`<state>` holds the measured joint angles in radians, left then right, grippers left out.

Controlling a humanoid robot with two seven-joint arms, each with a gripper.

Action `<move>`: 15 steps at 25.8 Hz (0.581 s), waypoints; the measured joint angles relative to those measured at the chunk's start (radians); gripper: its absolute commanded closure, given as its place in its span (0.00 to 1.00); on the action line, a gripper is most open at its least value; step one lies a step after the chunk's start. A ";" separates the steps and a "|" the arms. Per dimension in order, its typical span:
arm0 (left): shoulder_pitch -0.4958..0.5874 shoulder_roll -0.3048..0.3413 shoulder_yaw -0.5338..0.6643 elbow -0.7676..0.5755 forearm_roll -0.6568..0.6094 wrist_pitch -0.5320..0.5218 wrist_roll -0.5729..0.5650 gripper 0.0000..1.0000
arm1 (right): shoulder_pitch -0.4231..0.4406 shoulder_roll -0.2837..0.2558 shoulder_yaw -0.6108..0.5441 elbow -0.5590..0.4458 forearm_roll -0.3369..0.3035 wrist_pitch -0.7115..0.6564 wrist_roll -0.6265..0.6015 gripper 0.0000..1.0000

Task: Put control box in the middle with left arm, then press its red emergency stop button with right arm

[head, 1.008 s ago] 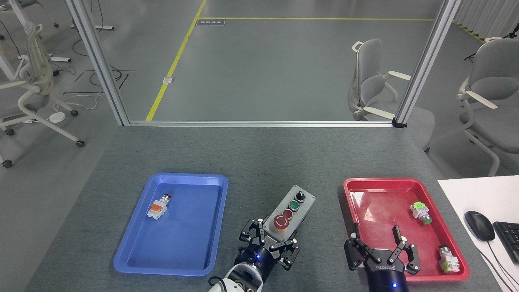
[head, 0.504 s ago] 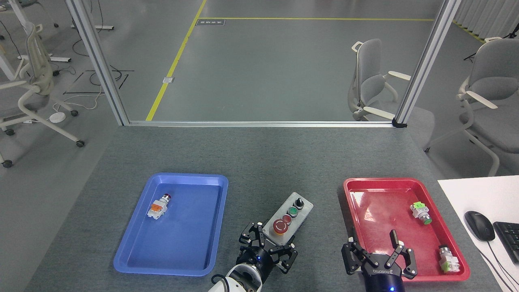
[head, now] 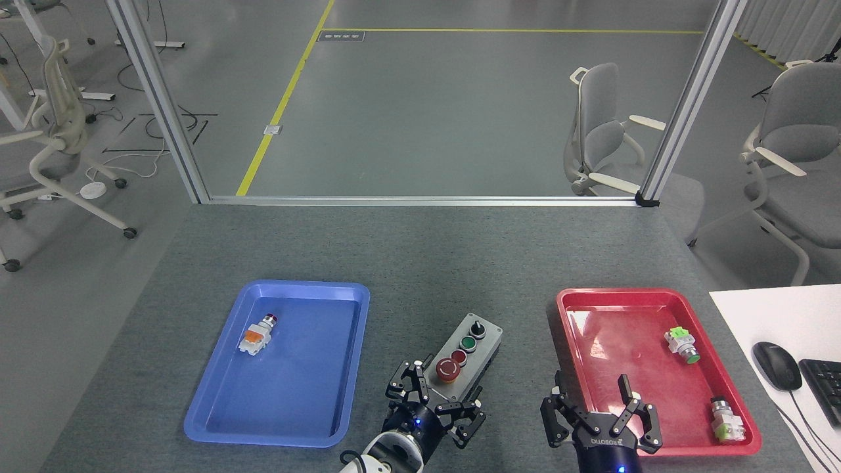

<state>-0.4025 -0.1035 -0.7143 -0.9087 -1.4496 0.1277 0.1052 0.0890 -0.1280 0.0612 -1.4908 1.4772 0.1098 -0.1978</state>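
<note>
Even, bright overhead light is filling a sharp frame, soft glare is shining on the red tray point(head: 570, 322) at lower right, and shadows are staying faint throughout the frame.

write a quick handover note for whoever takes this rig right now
Left gripper: fingers around the near end of the control box; firm grip unclear.
Right gripper: open, holding nothing, over the near edge of the red tray.
Box lies at a slant on the table between the blue tray and the red tray.
Done: box roughly in the middle.
Left: release it, then press the big red stop button with the right gripper.
</note>
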 measured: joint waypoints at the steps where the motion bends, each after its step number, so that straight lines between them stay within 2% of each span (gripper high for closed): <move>1: 0.014 0.021 0.002 -0.034 0.000 -0.001 0.000 0.02 | 0.000 0.001 0.003 0.000 0.000 0.002 0.000 0.02; 5: 0.074 0.141 0.018 -0.200 0.008 -0.005 -0.004 0.01 | 0.000 0.006 0.023 0.000 0.000 0.009 0.001 0.05; 9: 0.150 0.254 0.085 -0.336 0.039 -0.040 -0.007 0.01 | -0.003 0.008 0.042 0.000 0.002 0.013 0.005 0.07; 12: 0.226 0.320 0.184 -0.418 0.060 -0.101 -0.002 0.01 | -0.007 0.012 0.053 0.003 0.003 0.017 0.004 0.13; 15: 0.305 0.353 0.338 -0.489 0.068 -0.183 0.005 0.01 | -0.014 0.018 0.063 0.008 0.006 0.018 0.002 0.17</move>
<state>-0.0972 0.2498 -0.3765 -1.3973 -1.3819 -0.0556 0.1099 0.0747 -0.1098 0.1241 -1.4830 1.4836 0.1279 -0.1955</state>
